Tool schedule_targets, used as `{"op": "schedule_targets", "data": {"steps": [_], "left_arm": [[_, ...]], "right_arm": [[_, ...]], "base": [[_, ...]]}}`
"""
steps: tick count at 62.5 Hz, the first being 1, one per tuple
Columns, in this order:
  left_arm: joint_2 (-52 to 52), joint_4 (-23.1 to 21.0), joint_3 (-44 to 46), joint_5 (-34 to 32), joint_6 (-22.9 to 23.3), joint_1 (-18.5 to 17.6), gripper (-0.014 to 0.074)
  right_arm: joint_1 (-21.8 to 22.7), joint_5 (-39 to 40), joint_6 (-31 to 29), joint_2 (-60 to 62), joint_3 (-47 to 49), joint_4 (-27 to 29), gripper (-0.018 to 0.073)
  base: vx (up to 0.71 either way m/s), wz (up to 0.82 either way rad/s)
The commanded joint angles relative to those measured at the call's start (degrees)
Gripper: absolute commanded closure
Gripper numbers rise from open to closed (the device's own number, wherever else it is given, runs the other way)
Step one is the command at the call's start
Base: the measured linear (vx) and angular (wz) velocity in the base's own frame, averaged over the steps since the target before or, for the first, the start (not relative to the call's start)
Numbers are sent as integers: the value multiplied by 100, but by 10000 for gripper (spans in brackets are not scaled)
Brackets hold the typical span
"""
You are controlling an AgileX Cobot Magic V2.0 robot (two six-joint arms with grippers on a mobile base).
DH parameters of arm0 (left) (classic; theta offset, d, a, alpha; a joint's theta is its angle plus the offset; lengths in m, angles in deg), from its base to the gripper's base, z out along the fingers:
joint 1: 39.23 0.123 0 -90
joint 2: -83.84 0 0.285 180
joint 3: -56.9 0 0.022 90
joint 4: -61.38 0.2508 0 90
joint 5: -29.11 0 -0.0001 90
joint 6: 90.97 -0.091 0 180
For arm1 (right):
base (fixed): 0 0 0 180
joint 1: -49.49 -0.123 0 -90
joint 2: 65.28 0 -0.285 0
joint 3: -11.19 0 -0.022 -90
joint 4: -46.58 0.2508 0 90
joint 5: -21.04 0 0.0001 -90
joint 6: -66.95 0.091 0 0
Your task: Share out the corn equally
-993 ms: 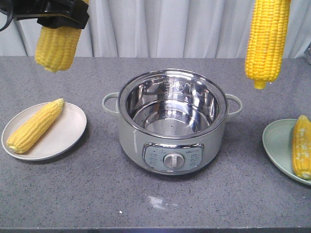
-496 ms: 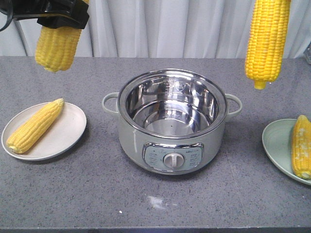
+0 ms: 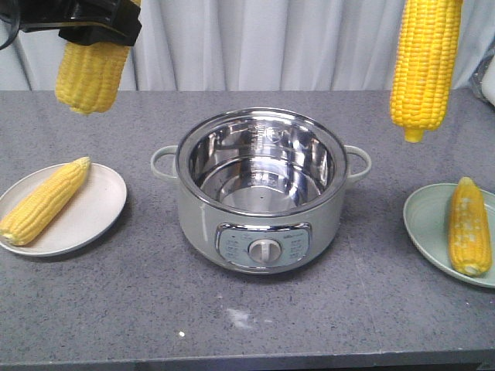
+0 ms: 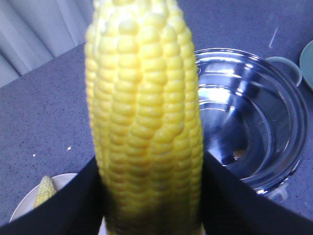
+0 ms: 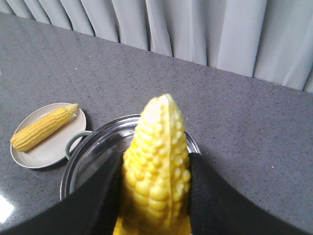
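Your left gripper (image 4: 151, 205) is clamped on the left cob (image 3: 91, 73), held vertical high over the left side of the table (image 3: 116, 301), up behind the beige plate (image 3: 100, 209). Third cob (image 3: 42, 202) lies on that plate. Your right gripper (image 5: 155, 196) is closed around the right cob (image 3: 424, 66), vertical, pointed end down, in the air right of the cooker pot (image 3: 259, 232). Paler cob (image 3: 470, 226) with whitish patches lies on the green plate (image 3: 425, 224). Pot sits between the two plates
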Motion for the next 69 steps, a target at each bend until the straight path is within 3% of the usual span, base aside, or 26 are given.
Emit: {"op": "schedule_targets", "data": {"steps": [1, 69], "left_arm": [[-202, 9, 124, -174, 60, -12, 604], [-202, 9, 124, -174, 60, -12, 604]], "right_arm": [[29, -12, -56, 152, 115, 200, 459], [29, -12, -56, 152, 115, 200, 459]], "base": [[-3, -12], [-3, -23]]}}
